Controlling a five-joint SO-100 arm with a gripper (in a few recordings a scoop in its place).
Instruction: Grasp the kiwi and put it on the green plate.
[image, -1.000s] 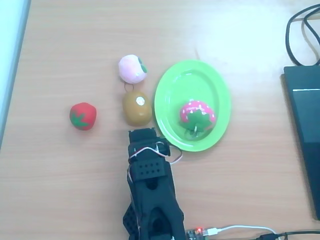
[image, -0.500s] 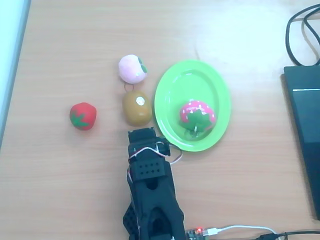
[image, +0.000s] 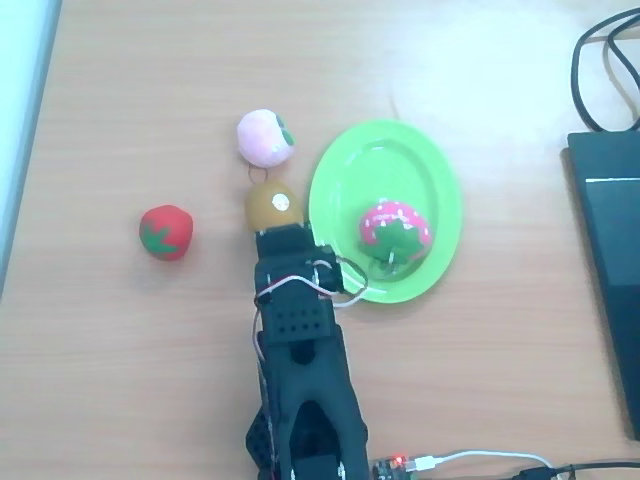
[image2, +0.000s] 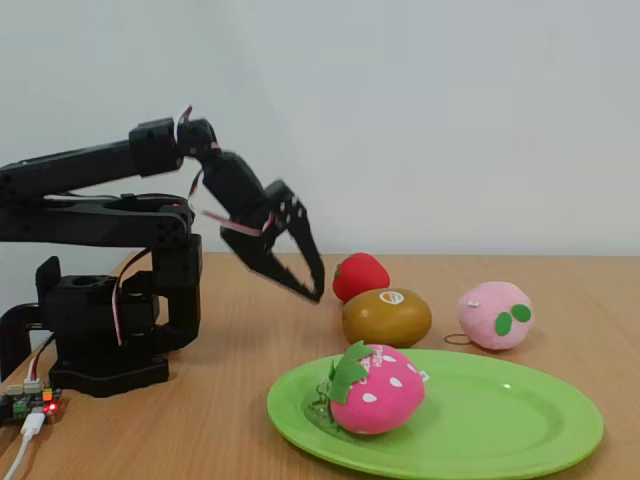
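- The kiwi (image: 271, 205) lies on the wooden table (image: 150, 360), just beside the green plate (image: 340, 170) at the plate's 9 o'clock edge in the overhead view; its pale spot faces up.
- In the fixed view the kiwi (image2: 387, 317) sits on the table behind the green plate (image2: 500, 420), not on it.
- The gripper (image2: 308, 282) hangs above the table with its two fingers shut, tips pointing down toward the kiwi's near side and holding nothing.
- From overhead the gripper (image: 283, 238) covers the kiwi's 6 o'clock end, with the black arm (image: 300, 380) running back toward the picture's lower edge.
- A pink strawberry toy (image: 395, 230) rests on the plate, toward its 4 o'clock part.
- A pink-white round toy (image: 264, 137) with a green leaf sits at the kiwi's 12 o'clock, close by.
- A red tomato toy (image: 165, 231) lies at the kiwi's 9 o'clock, well apart.
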